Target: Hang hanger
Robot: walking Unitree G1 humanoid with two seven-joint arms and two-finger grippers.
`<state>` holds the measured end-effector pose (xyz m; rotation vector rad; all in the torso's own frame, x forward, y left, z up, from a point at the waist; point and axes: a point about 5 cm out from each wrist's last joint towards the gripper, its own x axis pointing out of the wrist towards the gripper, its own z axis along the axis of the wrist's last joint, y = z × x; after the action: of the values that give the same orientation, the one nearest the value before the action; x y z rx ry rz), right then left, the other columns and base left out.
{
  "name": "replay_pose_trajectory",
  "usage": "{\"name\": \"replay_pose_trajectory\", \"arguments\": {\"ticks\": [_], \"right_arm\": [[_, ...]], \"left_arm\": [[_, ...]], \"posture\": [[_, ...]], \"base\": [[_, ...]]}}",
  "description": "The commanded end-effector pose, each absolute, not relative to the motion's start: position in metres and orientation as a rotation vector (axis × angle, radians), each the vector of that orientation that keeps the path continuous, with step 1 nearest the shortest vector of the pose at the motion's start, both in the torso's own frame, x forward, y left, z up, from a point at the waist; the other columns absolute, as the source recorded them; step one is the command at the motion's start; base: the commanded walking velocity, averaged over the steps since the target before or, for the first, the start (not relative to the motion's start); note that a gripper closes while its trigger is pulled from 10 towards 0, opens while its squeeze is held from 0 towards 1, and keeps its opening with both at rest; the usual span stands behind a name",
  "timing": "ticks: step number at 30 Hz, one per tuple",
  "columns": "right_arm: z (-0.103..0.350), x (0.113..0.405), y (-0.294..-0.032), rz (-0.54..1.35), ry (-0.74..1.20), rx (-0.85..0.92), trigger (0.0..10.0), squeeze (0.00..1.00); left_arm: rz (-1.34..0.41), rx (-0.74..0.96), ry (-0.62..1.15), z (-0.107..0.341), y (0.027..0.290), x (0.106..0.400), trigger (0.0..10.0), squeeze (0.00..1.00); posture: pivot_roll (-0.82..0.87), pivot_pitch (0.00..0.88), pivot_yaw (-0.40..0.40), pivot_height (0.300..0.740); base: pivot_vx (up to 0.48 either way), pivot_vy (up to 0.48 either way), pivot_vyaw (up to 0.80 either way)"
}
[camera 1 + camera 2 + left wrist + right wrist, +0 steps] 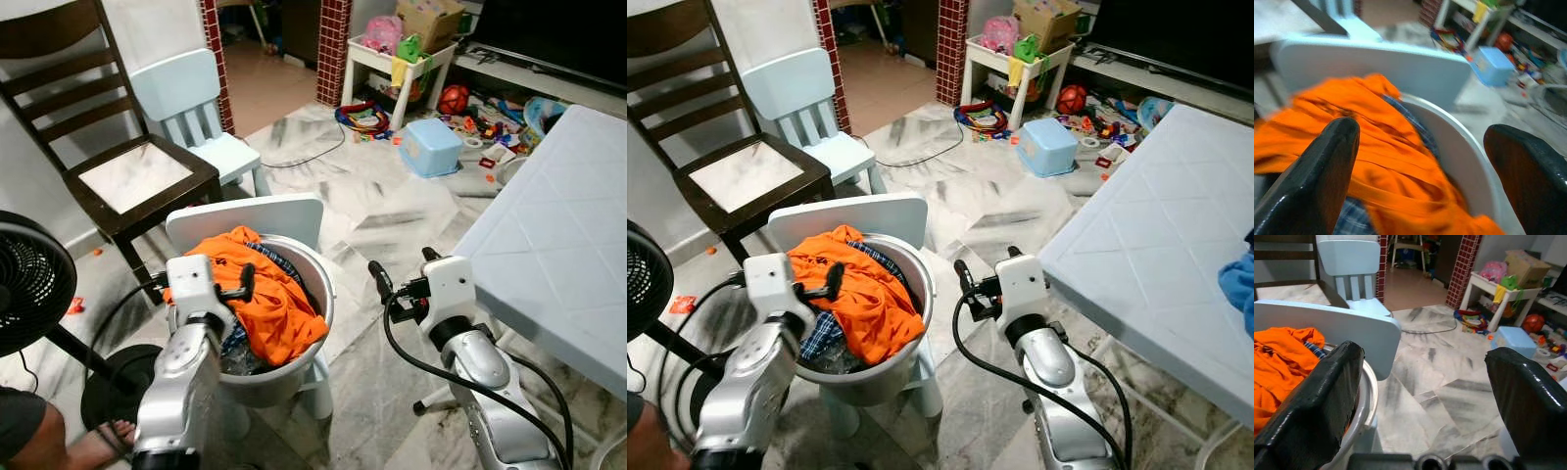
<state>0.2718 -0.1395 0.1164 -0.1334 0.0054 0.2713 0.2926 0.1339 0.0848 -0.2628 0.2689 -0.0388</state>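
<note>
An orange garment (pixel 269 299) lies heaped on top of a checked cloth (pixel 281 262) in a round grey laundry basket (pixel 324 286). The basket rests on a small white chair (pixel 245 217). My left gripper (pixel 235 284) is over the basket's left rim, open, with nothing between its fingers; in the left wrist view the orange garment (pixel 1376 161) lies just beyond them. My right gripper (pixel 402 262) hangs open in the air to the right of the basket, above the marble floor, and holds nothing.
A white plastic table (pixel 558 225) stands close on the right with a blue cloth (pixel 1236 279) on it. A dark wooden chair (pixel 118 166) and a pale blue child's chair (pixel 196 108) stand behind the basket. A black fan (pixel 29 284) and a person's foot (pixel 98 446) are at the left. Toys (pixel 470 127) litter the far floor.
</note>
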Motion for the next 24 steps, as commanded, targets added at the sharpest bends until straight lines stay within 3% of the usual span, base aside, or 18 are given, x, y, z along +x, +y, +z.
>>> {"name": "replay_pose_trajectory", "arguments": {"ticks": [1,13,21,24], "right_arm": [[0.123,0.271,-0.138,0.285,-0.016,-0.157,10.0,0.0],[0.126,0.255,-0.151,0.291,-0.001,-0.228,10.0,0.0],[0.123,0.234,-0.158,0.294,0.062,-0.242,10.0,0.0],[0.124,0.231,-0.154,0.317,0.067,-0.254,10.0,0.0]], "left_arm": [[-0.036,-0.302,0.357,0.072,0.13,0.292,10.0,0.0],[0.013,-0.407,0.508,0.057,0.113,0.289,10.0,0.0],[0.073,-0.455,0.638,0.041,0.109,0.248,10.0,0.0],[0.06,-0.448,0.641,0.041,0.105,0.252,10.0,0.0]], "posture": [[-0.06,0.053,-0.048,0.74],[-0.12,0.083,-0.054,0.74],[-0.14,0.15,-0.086,0.74],[-0.15,0.163,-0.091,0.74]], "base": [[0.0,0.0,0.0],[0.0,0.0,0.0],[0.0,0.0,0.0],[0.0,0.0,0.0]]}}
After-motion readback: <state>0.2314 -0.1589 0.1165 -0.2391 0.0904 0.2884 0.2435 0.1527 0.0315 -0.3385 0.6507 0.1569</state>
